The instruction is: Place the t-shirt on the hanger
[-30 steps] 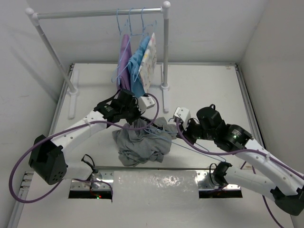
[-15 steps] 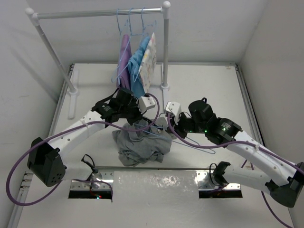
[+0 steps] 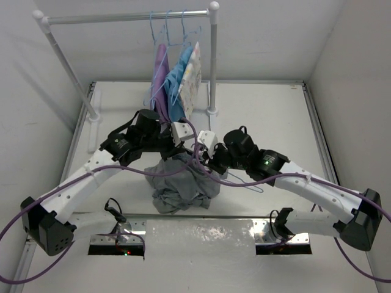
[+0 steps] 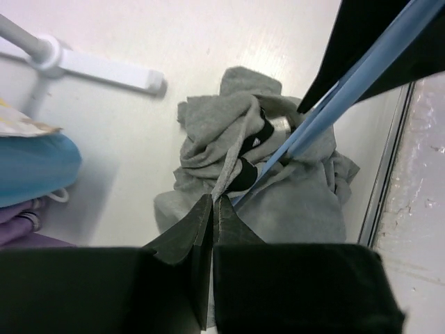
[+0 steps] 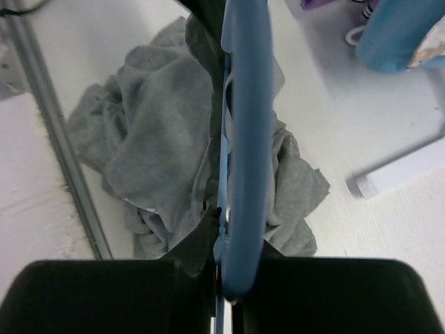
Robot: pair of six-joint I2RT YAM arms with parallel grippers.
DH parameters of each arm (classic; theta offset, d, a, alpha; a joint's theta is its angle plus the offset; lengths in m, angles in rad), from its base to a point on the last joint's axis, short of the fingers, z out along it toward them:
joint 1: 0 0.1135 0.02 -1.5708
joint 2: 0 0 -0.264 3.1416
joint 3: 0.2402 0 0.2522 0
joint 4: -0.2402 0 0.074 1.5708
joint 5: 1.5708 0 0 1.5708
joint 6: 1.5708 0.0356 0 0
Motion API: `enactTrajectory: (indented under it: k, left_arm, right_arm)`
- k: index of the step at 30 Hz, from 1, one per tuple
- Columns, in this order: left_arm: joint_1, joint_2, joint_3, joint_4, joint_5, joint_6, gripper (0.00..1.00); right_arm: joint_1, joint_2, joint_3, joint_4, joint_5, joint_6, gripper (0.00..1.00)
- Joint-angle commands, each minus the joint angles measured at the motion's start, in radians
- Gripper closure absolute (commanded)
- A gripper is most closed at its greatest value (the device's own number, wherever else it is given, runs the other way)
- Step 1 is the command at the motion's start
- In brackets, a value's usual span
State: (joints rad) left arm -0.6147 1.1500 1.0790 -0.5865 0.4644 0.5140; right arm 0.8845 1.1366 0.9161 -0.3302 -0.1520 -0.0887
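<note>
You are mid-threading: your left gripper [image 4: 212, 209] pinches a raised fold of the grey t-shirt [image 4: 278, 202] heaped on the table [image 3: 275, 110], your right gripper [image 5: 222, 233] clamps the light-blue hanger [image 5: 247, 104], its arm poking into the cloth, so next you likely need to steer that arm toward the neck opening.

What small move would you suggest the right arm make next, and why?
Probably ease the hanger a little into the t-shirt: the right gripper is shut on it, its end reaches the fold the left gripper pinches up, yet the shirt lies bunched.
</note>
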Motion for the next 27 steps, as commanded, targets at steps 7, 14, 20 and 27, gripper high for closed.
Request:
enactTrajectory:
  k: [7,14,20,27]
  left_arm:
    - [-0.010,-0.033,0.067,0.008,0.037,-0.063,1.00]
    - [-0.034,0.004,0.065,0.034,0.083,-0.114,1.00]
    - [-0.039,0.013,0.053,0.083,0.069,-0.140,1.00]
    - [-0.040,0.060,0.018,0.073,0.020,-0.103,0.56]
  right_arm:
    - [0.148,0.009,-0.006,0.172,0.316,-0.059,1.00]
    - [0.151,0.040,-0.060,0.324,0.313,-0.068,1.00]
    - [0.149,0.083,-0.147,0.496,0.345,-0.036,1.00]
    - [0.149,0.132,-0.301,0.698,0.313,0.030,1.00]
